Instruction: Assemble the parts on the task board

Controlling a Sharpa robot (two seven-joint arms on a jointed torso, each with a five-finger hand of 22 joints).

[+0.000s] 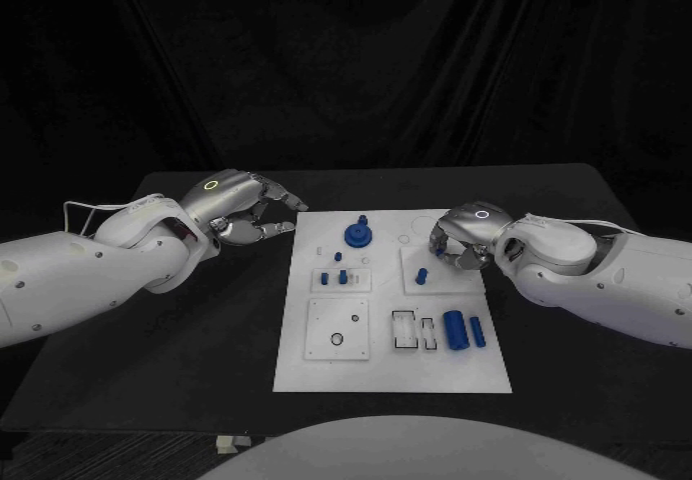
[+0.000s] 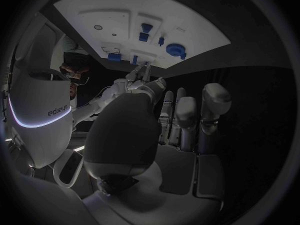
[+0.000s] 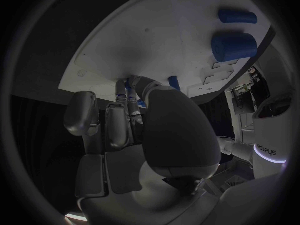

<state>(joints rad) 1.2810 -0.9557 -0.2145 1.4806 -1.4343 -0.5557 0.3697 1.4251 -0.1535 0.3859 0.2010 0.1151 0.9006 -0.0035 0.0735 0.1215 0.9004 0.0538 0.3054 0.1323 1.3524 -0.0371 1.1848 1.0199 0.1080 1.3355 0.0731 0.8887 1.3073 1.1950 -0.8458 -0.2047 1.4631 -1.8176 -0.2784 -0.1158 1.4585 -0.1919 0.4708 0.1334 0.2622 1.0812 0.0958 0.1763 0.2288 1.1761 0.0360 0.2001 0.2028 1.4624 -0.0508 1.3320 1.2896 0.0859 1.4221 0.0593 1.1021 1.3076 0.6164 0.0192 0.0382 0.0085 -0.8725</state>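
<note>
The white task board [image 1: 325,365] lies mid-table. On it are a round blue part with a stub [image 1: 358,235], small blue pieces [image 1: 335,277], an upright blue peg [image 1: 424,273] and two blue cylinders [image 1: 454,328]. My right hand [image 1: 464,240] hangs over the board's far right side, fingertips down just beyond the peg [image 3: 174,82]. A small blue part [image 3: 129,85] shows pinched between its fingertips. My left hand [image 1: 245,210] hovers off the board's far left corner, fingers loosely bent, holding nothing. The left wrist view shows the right hand [image 2: 140,80] reaching down to the board [image 2: 200,27].
The board carries a raised plate with holes [image 1: 339,328] and rectangular slots [image 1: 414,330] near its front. Bare black table [image 1: 202,340] surrounds the board on all sides. Both forearms lie low over the table's left and right sides.
</note>
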